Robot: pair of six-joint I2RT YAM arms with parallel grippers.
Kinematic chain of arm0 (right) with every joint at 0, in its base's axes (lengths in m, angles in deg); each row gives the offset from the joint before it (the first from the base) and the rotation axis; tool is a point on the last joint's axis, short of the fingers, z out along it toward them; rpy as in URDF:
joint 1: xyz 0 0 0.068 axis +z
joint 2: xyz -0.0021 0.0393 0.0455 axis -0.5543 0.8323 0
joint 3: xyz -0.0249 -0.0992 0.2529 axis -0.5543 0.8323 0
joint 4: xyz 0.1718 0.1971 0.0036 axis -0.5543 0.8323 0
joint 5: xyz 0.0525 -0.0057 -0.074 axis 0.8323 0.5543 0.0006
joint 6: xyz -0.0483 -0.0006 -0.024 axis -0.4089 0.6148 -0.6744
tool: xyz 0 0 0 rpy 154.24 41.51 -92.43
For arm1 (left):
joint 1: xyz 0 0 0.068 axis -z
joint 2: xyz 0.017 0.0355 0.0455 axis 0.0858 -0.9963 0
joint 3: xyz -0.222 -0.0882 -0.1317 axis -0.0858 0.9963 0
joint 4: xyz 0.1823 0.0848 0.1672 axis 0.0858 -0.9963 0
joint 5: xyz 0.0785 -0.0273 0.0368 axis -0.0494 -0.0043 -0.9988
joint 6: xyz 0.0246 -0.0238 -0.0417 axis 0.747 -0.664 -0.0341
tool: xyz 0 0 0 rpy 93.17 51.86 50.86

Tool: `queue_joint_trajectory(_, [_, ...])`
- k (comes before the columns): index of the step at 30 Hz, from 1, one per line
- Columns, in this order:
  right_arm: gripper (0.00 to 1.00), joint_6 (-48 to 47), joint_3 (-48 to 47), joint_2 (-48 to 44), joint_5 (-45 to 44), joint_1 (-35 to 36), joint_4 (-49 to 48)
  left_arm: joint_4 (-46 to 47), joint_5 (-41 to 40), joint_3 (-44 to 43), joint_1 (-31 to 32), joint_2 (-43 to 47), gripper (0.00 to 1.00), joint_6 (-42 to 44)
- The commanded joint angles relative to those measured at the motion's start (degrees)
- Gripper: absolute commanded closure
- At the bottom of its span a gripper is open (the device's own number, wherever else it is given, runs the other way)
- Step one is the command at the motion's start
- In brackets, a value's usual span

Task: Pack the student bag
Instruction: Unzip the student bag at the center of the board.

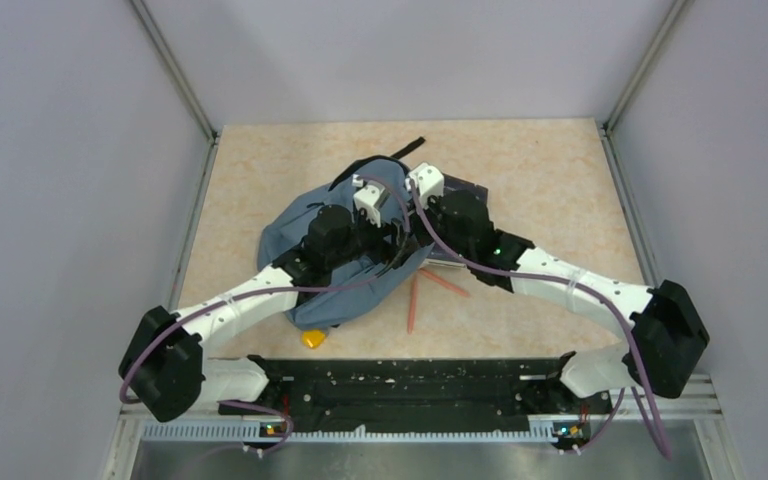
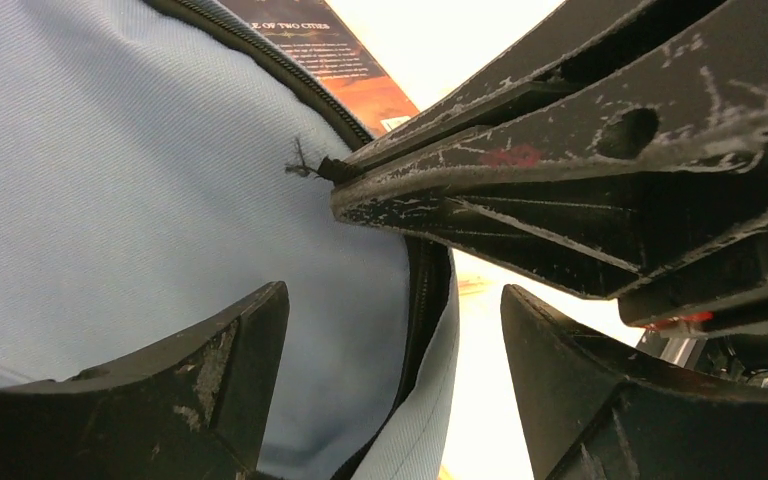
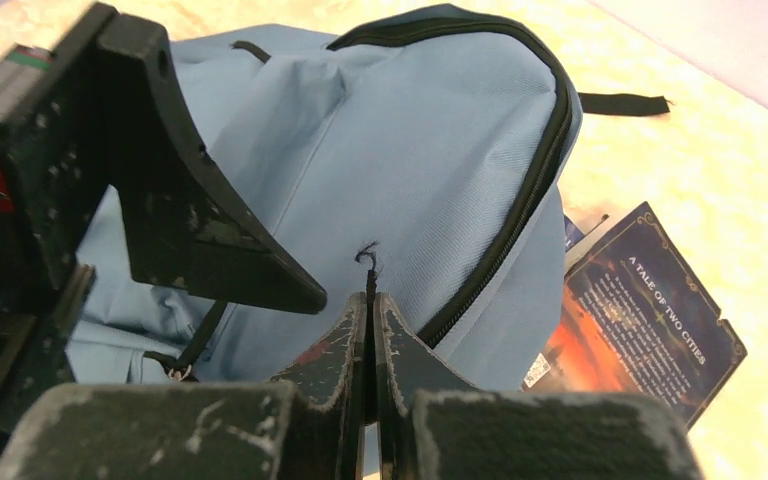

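- A sandy table sits between plain grey walls. The bag lies slumped in the middle of it, just in front of my two arms.
- My right gripper is squeezed tight on a little black string that pokes out past its tips. I think the string belongs to the zipper, so holding it lets me pull the bag open.
- My left gripper is spread wide and grips nothing. Its fingers stand one on each side of the bag's zipper edge. I guess that is so they can pinch the cloth and keep the bag from sliding.
- My two grippers are very near each other over the bag, so there is little room between them.
- The zipper runs in a curve round the top of the soft blue cloth. I cannot tell if it is open anywhere.
- A book lies flat on the table just beside the bag, not packed yet.
- Two thin red sticks, maybe pencils, and a small yellow thing lie on the near side of the bag.
- A black strap trails off the far side.
- The far and right parts of the table give the most room to move. The walls close in the sides.
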Motion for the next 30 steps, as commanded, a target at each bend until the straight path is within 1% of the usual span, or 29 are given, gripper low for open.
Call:
queue_joint_trajectory(1, [1.0,4.63,0.2,-3.67,0.96,0.39,-6.95,5.46,1.33,-2.01,0.6,-1.65,0.18,-0.67])
queue_joint_trajectory(3, [1.0,5.19,0.46,-4.02,0.63,0.37,-7.33,5.33,0.5,-1.99,0.92,-2.68,0.2,-0.63])
queue_joint_trajectory(4, [1.0,5.57,0.65,-4.19,0.45,0.38,-7.55,5.07,-0.11,-2.02,1.03,-3.02,0.24,-0.61])
queue_joint_trajectory(7, [1.0,6.38,1.34,-4.73,-0.1,0.38,-8.55,4.6,-0.78,-2.02,1.43,-3.86,0.5,-0.35])
queue_joint_trajectory(10, [1.0,6.57,1.88,-5.08,-1.2,0.38,-9.12,4.03,-1.8,-1.76,1.8,-3.96,0.8,-0.08])
queue_joint_trajectory(12, [1.0,6.71,2.13,-5.09,-2.65,0.38,-9.13,3.49,-2.9,-1.41,1.94,-3.66,0.95,0.12])
queue_joint_trajectory(13, [1.0,6.85,2.25,-5.09,-3.42,0.38,-9.19,3.21,-3.36,-1.19,1.98,-3.49,1.0,0.3])
queue_joint_trajectory(20, [1.0,7.57,1.95,-4.21,-9.38,-0.61,-7.57,-2.08,-7.39,-0.17,2.05,-0.87,1.0,4.15])
queue_joint_trajectory(24, [1.0,8.59,2.07,-4.47,-6.05,-3.39,-7.59,-5.43,-8.83,0.23,2.0,1.29,1.0,6.71])
queue_joint_trajectory(30, [1.0,7.11,-0.25,-3.27,-5.96,-5.77,-5.61,-11.29,-11.11,-0.55,1.94,4.42,1.0,8.0])
